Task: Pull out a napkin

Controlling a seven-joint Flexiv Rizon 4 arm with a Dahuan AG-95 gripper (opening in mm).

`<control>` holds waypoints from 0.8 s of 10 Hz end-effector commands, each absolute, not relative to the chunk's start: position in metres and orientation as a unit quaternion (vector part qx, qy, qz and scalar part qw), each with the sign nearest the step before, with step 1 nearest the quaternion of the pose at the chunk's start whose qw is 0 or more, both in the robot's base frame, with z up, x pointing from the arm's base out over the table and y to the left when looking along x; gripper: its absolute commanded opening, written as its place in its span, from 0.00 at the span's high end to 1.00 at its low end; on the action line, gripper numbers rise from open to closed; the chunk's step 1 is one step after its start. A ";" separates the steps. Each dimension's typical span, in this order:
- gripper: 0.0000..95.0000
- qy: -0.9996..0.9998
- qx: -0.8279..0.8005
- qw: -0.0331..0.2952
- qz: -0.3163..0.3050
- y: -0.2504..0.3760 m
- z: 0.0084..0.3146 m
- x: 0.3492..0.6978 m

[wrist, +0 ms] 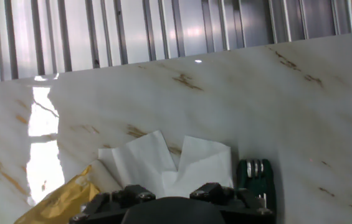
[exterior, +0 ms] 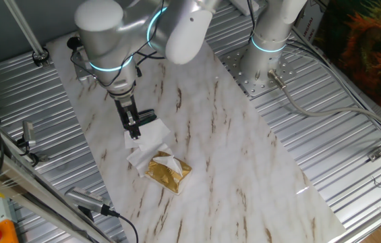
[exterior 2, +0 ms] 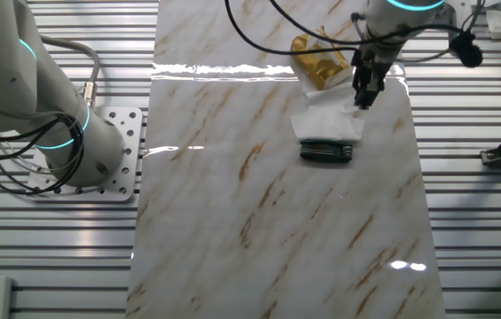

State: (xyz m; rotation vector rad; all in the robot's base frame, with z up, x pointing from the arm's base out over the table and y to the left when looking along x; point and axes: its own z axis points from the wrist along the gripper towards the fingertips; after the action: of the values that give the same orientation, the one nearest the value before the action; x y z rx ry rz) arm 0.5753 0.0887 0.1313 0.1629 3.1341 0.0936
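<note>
- Fingers (exterior: 133, 125): drawn close together, pointing straight down. Tips are over the near edge of the napkin (exterior: 147, 144). Not clamped on paper, but cannot tell whether touching it or held clear above. Tips hidden in hand view.
- Gripper (exterior 2: 362, 97): hangs vertical over the napkin corner in the other fixed view. Probably lined up this way after a top-down pinch and a straight pull away from the packet.
- Just beside the fingers, a black tool (exterior: 147, 116): lies flat on the board, touching or overlapping the far napkin edge. Looks like clutter, not part of the job. Close enough to be bumped during a pull.
- Napkin: white, creased, spread on the marble board (exterior: 244, 155) between tool and packet. Two raised flaps show in hand view (wrist: 163, 163). One end appears to run into the packet mouth, so likely not yet fully free, though hard to confirm.
- Right of that, gold packet (exterior: 168, 173): lies flat, opening turned toward the napkin, white paper peeking from the top. Light and unanchored, so likely to drag along if pulled hard.
- Judged stage: after the release, hand withdrawing from the napkin.
- Next need: to keep drawing the hand back, away from the napkin and clear of the tool.
- Risk: thin tissue tearing.
</note>
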 end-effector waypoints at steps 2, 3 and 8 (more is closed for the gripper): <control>0.00 0.999 0.038 -0.019 0.009 0.060 0.161 0.571; 0.00 0.999 0.028 -0.019 0.008 0.046 0.165 0.565; 0.00 1.000 -0.005 -0.017 0.013 -0.020 0.187 0.501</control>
State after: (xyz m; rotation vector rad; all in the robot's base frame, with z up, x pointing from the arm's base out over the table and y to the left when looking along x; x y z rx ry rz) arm 0.5063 -0.0163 0.1864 -0.0114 3.1793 0.0438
